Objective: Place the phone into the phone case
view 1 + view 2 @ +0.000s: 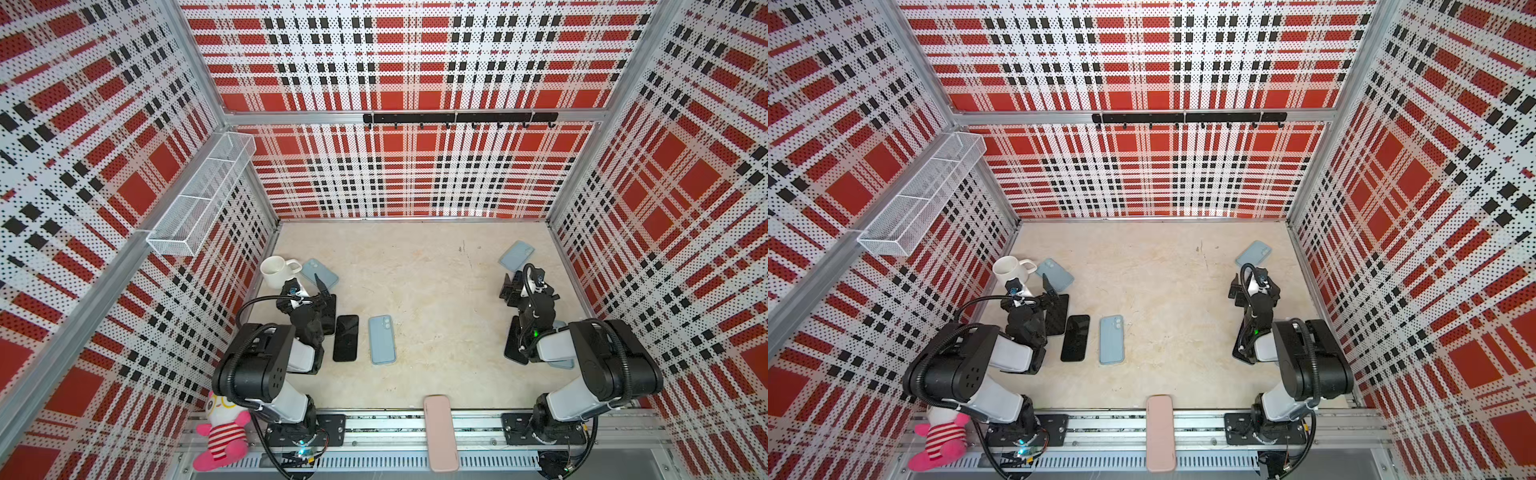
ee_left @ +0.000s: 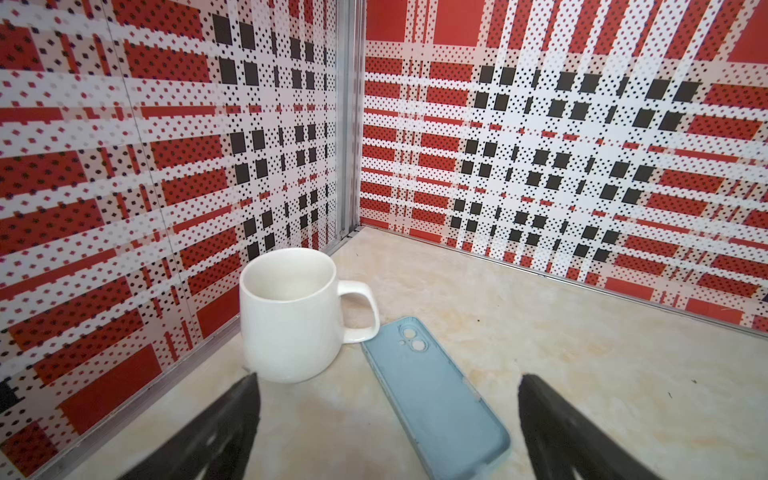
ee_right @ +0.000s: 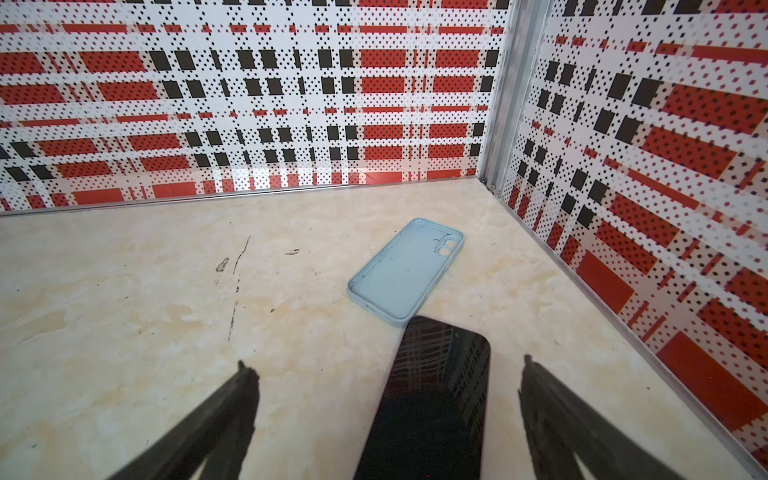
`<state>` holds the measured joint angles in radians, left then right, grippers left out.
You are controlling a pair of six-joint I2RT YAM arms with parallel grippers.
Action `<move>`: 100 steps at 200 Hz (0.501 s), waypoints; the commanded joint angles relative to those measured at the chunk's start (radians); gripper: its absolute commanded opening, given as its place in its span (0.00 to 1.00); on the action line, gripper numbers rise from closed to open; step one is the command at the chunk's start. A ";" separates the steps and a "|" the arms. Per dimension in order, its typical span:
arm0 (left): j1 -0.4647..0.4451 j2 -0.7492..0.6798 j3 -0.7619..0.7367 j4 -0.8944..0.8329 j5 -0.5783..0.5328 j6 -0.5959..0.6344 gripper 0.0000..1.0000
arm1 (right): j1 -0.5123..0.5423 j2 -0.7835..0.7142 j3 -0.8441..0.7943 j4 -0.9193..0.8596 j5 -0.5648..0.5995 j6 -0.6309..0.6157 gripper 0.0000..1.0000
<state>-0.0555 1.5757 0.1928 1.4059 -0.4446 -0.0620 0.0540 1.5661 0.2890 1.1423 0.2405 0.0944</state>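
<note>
surface: scuffed beige marbled tabletop point(image 1: 415, 270) | walls: red plaid pegboard point(image 1: 415, 174) | left tool point(image 2: 386, 376), right tool point(image 3: 382, 361): spread wide

Walls point(image 1: 415, 178) were red-black plaid pegboard, floor point(image 1: 415, 270) beige marble-ish, wire shelf point(image 1: 199, 195) upper left, black hook rail point(image 1: 459, 118) above centre.

We're looking into a robot test cell here: plaid perforated walls point(image 1: 415, 62), aluminium framing point(image 1: 291, 118), two arms point(image 1: 257, 365) bolted to a front rail point(image 1: 395, 426).

Mug point(image 2: 291, 316) hard by case point(image 2: 432, 395) — mid table point(image 1: 436, 266) free.
</note>
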 commanded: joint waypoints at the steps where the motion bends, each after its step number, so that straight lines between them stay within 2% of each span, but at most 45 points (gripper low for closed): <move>1: 0.007 0.002 -0.001 0.036 0.007 0.010 0.98 | -0.007 0.002 -0.005 0.020 0.001 -0.006 1.00; 100: 0.008 0.004 0.000 0.035 0.008 0.012 0.98 | -0.007 0.002 -0.005 0.018 -0.003 -0.006 1.00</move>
<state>-0.0555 1.5757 0.1928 1.4063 -0.4442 -0.0620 0.0540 1.5661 0.2890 1.1423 0.2401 0.0944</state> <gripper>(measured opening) 0.982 0.997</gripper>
